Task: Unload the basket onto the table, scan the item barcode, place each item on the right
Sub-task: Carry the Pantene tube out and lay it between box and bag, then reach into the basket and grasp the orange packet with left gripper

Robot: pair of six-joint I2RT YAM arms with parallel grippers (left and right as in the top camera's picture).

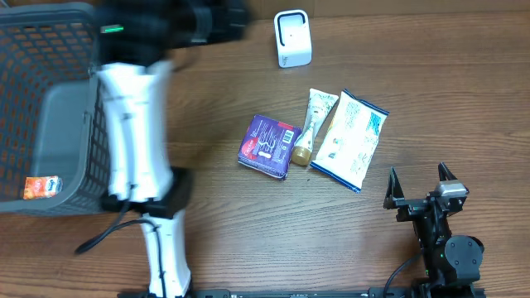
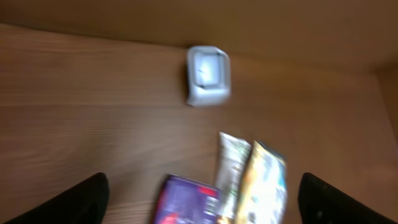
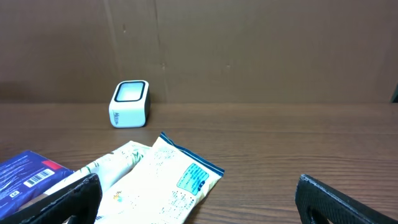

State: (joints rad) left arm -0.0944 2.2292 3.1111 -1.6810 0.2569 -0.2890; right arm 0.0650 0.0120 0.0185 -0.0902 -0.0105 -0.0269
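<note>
The white barcode scanner (image 1: 293, 38) stands at the back of the table. In front of it lie a purple packet (image 1: 267, 146) with its barcode facing up, a tube (image 1: 313, 124) and a white and blue bag (image 1: 352, 139). My left arm is a blur beside the basket. Its wrist view looks down on the scanner (image 2: 208, 75) and the purple packet (image 2: 183, 202), and the left gripper (image 2: 202, 191) stands open with nothing in it. My right gripper (image 1: 418, 175) is open and empty at the front right, with the bag (image 3: 165, 183) to its left.
A dark mesh basket (image 1: 50, 50) fills the left side, with a small orange packet (image 1: 41, 188) lying inside. The left arm's white links rise along the basket's right wall. Bare wooden tabletop lies right of the bag and around the right gripper.
</note>
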